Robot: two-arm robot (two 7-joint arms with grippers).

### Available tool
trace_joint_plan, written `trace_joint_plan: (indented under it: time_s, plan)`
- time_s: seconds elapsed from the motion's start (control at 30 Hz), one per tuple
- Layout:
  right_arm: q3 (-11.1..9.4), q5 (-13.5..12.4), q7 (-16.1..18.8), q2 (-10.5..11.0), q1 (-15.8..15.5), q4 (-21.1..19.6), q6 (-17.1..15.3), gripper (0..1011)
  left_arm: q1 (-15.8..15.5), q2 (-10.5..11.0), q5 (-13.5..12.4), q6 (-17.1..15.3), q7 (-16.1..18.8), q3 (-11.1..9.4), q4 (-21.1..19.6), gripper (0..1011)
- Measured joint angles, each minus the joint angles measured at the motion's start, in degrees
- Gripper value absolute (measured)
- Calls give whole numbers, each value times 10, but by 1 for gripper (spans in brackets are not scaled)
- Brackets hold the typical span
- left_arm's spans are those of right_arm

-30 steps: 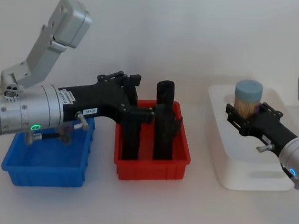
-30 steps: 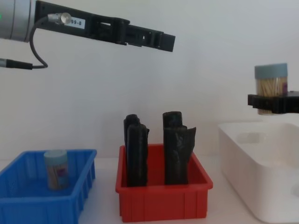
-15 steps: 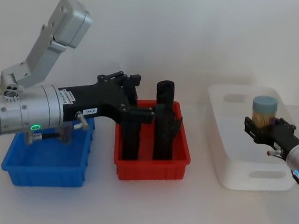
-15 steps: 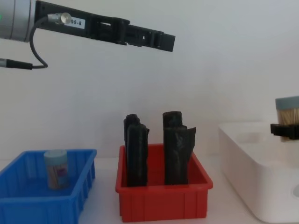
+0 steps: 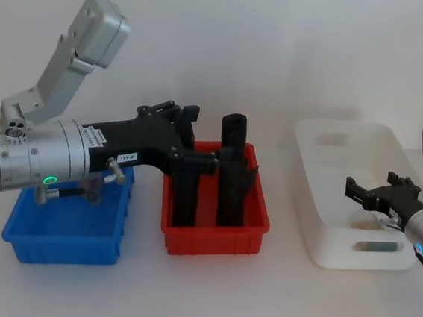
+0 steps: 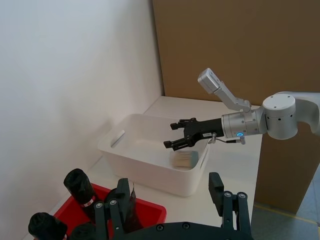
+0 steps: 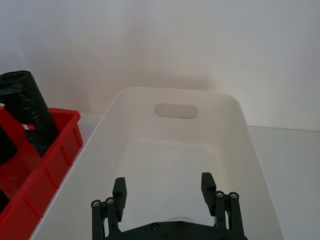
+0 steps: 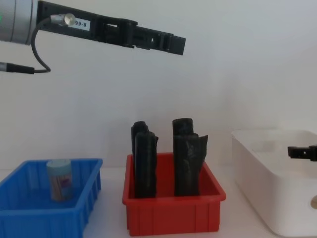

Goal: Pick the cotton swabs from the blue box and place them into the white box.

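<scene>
Low inside the glossy white plastic tub (image 5: 316, 236), my right gripper (image 5: 352, 191) is wide open and empty, leaving the clear blue-lidded swab jar (image 6: 185, 159) below it, probably on its side. A second jar (image 8: 60, 179) stands in the bright blue bin (image 8: 20, 218); my open left gripper (image 8: 173, 44) idles high nearby.

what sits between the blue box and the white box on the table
The red bin, holding upright black packs, stands between the blue box and the white box, clear in the head view.
</scene>
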State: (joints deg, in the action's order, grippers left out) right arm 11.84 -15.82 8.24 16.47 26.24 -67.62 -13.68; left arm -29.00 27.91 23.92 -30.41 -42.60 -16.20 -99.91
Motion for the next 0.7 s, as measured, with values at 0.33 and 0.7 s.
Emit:
trace_joint_plan:
  time_s: [0.33, 0.7]
  plan:
    - [-1, 8, -5, 0, 1, 7, 32, 1002, 0, 0, 0, 0, 0, 0, 0, 1000]
    - [-4, 19, -11, 5, -13, -18, 78, 1002, 0, 0, 0, 0, 0, 0, 0, 1000]
